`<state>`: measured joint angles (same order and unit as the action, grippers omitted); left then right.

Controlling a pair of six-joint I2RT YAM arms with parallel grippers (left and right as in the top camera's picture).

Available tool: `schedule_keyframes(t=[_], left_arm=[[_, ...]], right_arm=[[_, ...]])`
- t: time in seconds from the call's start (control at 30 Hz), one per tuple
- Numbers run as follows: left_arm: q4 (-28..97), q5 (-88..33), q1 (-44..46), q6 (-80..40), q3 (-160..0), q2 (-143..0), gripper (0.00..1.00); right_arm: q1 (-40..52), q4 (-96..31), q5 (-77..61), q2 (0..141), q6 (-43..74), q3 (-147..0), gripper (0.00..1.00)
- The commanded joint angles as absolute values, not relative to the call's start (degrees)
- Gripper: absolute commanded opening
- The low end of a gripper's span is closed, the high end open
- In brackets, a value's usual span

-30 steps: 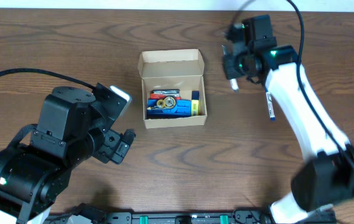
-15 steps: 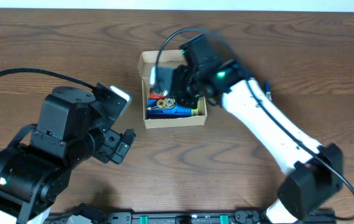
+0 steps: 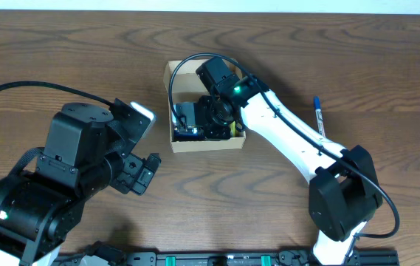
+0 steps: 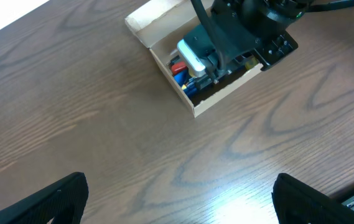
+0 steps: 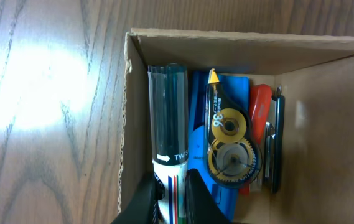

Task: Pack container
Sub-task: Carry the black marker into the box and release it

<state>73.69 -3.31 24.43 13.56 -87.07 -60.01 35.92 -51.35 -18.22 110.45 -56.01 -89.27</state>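
The container (image 3: 202, 68) is a tan cardboard box with its flap lid open at the far side; it also shows in the left wrist view (image 4: 149, 22). My right gripper (image 3: 198, 118) reaches down into it, shut on a white marker with a dark cap (image 5: 168, 112) that lies along the box's wall (image 5: 257, 46). In the right wrist view the fingers (image 5: 170, 196) pinch the marker's white body. Beside it in the box lie a yellow correction-tape roller (image 5: 226, 143), a blue item (image 5: 198, 106), a red-handled tool (image 5: 259, 102) and a black pen (image 5: 276, 137). My left gripper (image 4: 180, 199) is open and empty.
A blue pen (image 3: 318, 117) lies on the wooden table right of the box, under the right arm's reach. The bulky left arm (image 3: 69, 177) fills the near left. The table's far edge runs just behind the box.
My right arm has swung left from beside the box to over it and lowered into it with the marker. The left arm has not moved.
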Motion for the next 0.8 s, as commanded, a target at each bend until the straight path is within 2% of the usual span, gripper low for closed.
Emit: schedule_keyframes(t=[0.0,0.03,0.13,0.17,0.2,0.27,0.37,0.57,0.77], left_arm=[[73.91,-3.90,24.18,14.17,-87.09,-59.99,0.95],[73.91,-3.90,24.16,14.17,-87.09,-59.99,0.95],[73.91,-3.90,24.18,14.17,-87.09,-59.99,0.95],[73.91,-3.90,24.18,14.17,-87.09,-59.99,0.95],[73.91,-3.92,24.18,14.17,-87.09,-59.99,0.95],[73.91,-3.90,24.18,14.17,-87.09,-59.99,0.95],[73.91,-3.90,24.18,14.17,-87.09,-59.99,0.95],[73.91,-3.90,24.18,14.17,-87.09,-59.99,0.95],[73.91,-3.90,24.18,14.17,-87.09,-59.99,0.95]], right_arm=[[36.14,-51.46,-18.44,110.96,-57.21,-89.08,0.16],[36.18,-51.42,-18.44,110.96,-56.64,-89.08,0.29],[36.21,-51.35,-18.41,110.96,-55.02,-89.08,0.43],[36.21,-51.16,-18.41,110.96,-54.43,-89.08,0.54],[36.21,-50.92,-18.41,110.93,-53.41,-89.10,0.58],[36.21,-50.43,-18.41,110.89,-51.07,-89.14,0.57],[36.21,-50.43,-18.41,110.24,-46.06,-89.97,0.47],[35.14,-52.29,-14.28,104.20,-34.09,-94.24,0.43],[29.28,-49.47,-0.80,94.83,-21.26,-94.94,0.56]])
